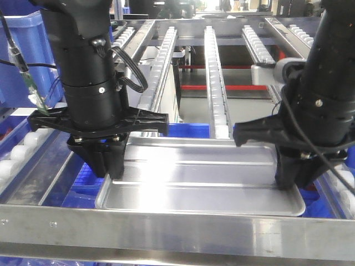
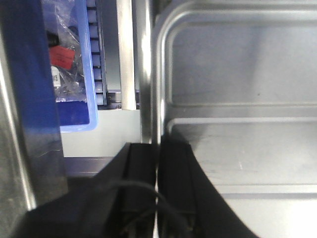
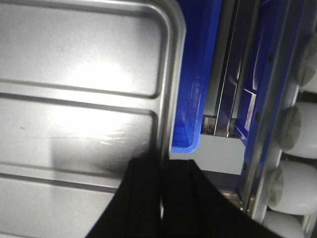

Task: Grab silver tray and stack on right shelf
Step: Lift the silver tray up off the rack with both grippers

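**A:** Tray (image 1: pixel 199 177) first. Glare wipes out the middle of its base, and only the two ridges read clearly. Its underside is hidden, so I can't tell whether it rests on anything.

**B:** Both short ends are covered too. The left gripper (image 1: pixel 111 170) sits over the left rim and the right gripper (image 1: pixel 291 182) over the right rim.

**A:** The wrist views settle it. The left fingers (image 2: pixel 173 168) are pinched on the rim, one inside the tray and one outside. It's the same on the right, with fingers (image 3: pixel 143 198) clamped across the edge.

**B:** So the tray sits level between the two, just behind the front bar (image 1: pixel 177 227) of the shelf (image 1: pixel 161 61).

**A:** A blue bin (image 1: pixel 188 130) peeks out past the tray's far edge, and rollers (image 1: pixel 213 72) run away beyond it. Both arms are cut off at the top of the front view.
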You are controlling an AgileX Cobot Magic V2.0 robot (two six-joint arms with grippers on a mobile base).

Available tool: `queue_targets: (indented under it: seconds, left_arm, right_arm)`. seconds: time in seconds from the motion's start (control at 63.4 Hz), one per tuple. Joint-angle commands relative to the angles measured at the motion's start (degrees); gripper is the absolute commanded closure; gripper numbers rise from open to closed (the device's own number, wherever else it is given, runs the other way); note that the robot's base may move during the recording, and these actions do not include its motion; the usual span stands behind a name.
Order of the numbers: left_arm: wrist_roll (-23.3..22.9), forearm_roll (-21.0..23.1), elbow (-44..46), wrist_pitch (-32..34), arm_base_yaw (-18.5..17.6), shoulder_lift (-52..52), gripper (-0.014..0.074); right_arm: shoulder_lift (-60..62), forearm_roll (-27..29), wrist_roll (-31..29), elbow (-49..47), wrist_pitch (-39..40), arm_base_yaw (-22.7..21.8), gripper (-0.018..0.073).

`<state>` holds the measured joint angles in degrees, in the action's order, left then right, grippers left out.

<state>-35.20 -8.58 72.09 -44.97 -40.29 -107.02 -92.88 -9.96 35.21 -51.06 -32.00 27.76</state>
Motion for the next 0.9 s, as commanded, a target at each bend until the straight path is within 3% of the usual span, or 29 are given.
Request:
queue_targets:
  seconds: [0.0,0.268,0.583,0.883]
  left_arm:
    - [0.4,-2.1,2.2,-1.5,-0.2,3.7,0.0689]
    - [0.3,-7.4,9.4,-9.6,-1.8,10.1,0.0689]
    - [0.3,-5.5,12.8,-13.3,-1.9,19.0,0.0689]
    - [0.3,-5.6,12.7,-14.8,-1.9,20.2,0.0689]
  right_arm:
    - [4.5,-1.1,-0.7,-2.4,0.8,-0.3,0.0507]
    - [11.4,-2.2,-0.7,-9.1,-8.8,-0.3,0.0503]
    - [20.6,-2.2,-1.6,-10.7,-17.7,0.8,0.0503]
    - [22.9,-2.2,-1.6,-10.7,-17.6,0.9,0.0503]
